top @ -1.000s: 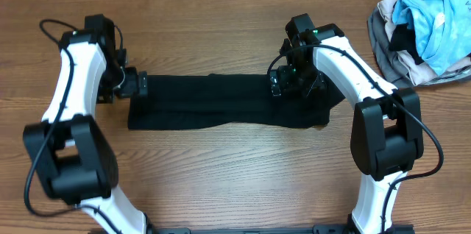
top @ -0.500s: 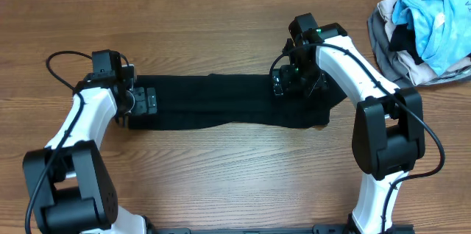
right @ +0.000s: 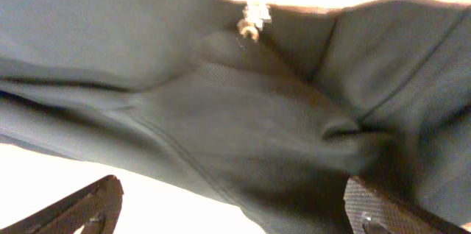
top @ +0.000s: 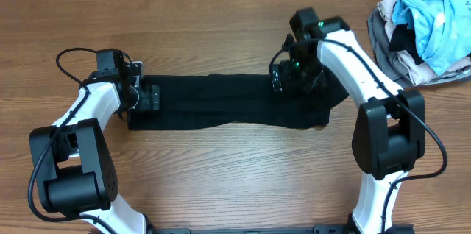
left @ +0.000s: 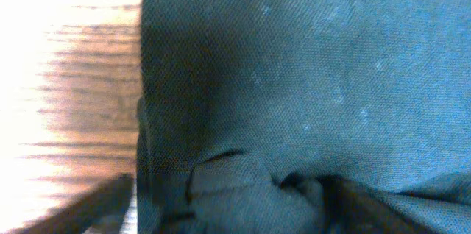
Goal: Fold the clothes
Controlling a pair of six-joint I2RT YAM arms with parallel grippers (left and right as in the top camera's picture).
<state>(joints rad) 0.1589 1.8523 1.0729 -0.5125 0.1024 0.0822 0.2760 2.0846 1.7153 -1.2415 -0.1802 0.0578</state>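
Downward, left gripper [top: 152,99] rests on the clothes and right gripper [top: 281,81] hovers above them, spread.

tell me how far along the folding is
Done: the black garment already lies as a long narrow strip on the table. In hand: the left gripper and right gripper sit open over its two ends, gripping nothing yet. Left: bringing the ends together into a compact fold.

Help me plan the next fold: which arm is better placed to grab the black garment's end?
Left, probably: left gripper sits open at the black garment's left edge; right gripper is inboard of its end.
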